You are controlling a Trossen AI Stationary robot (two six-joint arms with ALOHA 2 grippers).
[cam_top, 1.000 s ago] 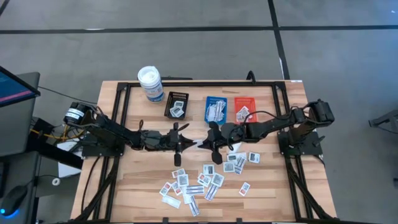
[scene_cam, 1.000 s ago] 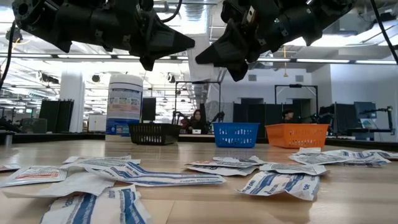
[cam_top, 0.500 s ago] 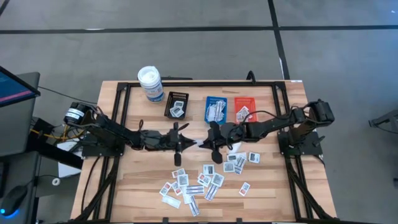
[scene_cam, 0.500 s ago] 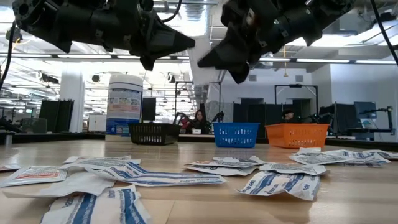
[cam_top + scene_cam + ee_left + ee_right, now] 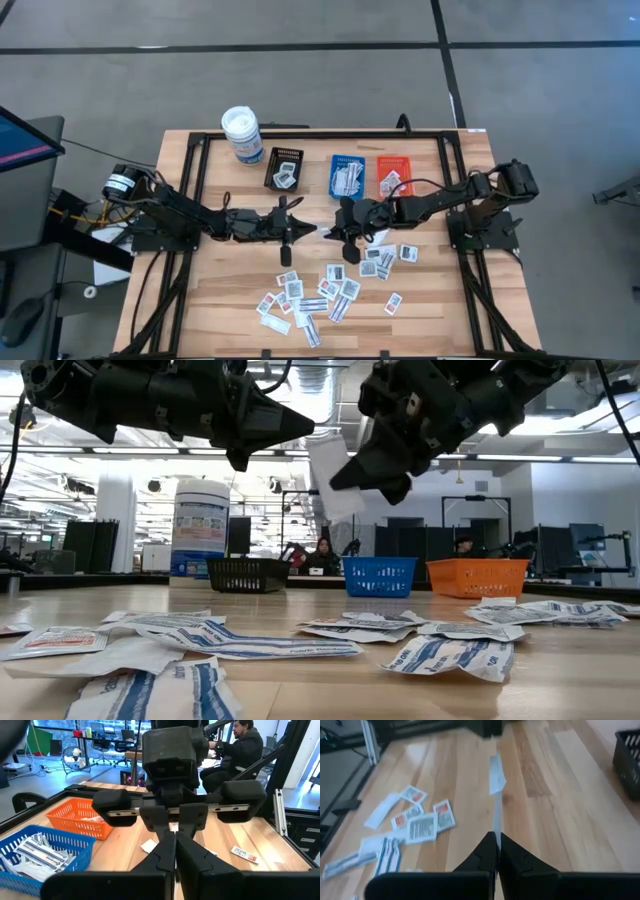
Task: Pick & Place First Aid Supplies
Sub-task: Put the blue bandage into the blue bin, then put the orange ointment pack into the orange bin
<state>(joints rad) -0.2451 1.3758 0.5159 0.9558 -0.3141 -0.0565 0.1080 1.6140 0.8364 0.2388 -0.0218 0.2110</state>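
White packets (image 5: 318, 296) with blue, red or dark print lie on the pale wood-grain surface (image 5: 230, 300). The trays are black (image 5: 283, 170), blue (image 5: 347, 175) and orange (image 5: 392, 176). The round canister (image 5: 242, 134) is white with a blue label. Both arms are dark.

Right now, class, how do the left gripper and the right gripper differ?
The right gripper is shut on a white packet, held up off the table; the left gripper is shut on nothing. The left gripper reaches in from the table's left side, the right gripper from its right. In the low view the right gripper tilts downward, while the left gripper sits nearer level. Both are dark, raised, and nearly tip to tip at mid-table.
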